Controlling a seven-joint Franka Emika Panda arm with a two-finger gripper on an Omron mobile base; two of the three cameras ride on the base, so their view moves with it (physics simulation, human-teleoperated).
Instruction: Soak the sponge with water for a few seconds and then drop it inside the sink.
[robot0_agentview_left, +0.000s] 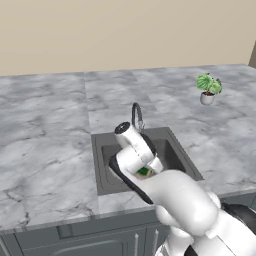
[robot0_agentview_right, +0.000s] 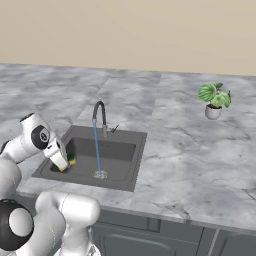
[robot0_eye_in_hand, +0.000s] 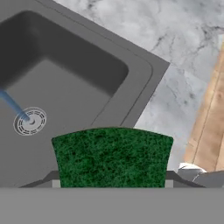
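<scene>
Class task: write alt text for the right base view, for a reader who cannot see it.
A white robot arm's claw holds a green-and-yellow sponge over the left of a dark sink, beside the water streaming from the faucet. A potted plant stands on the marble counter.

Hidden and cut-off parts around the sink

In the left base view the robot's own arm covers the front middle of the sink: the drain and the water cannot be seen there, the lower part of the faucet is behind the arm, and only a small patch of the sponge peeks out. In the right base view the hand hides most of the sponge, and its fingertips cannot be told apart. In the hand view the lower edge of the sponge is cut off, the sink runs off the left edge, and the water is cut there too.
</scene>
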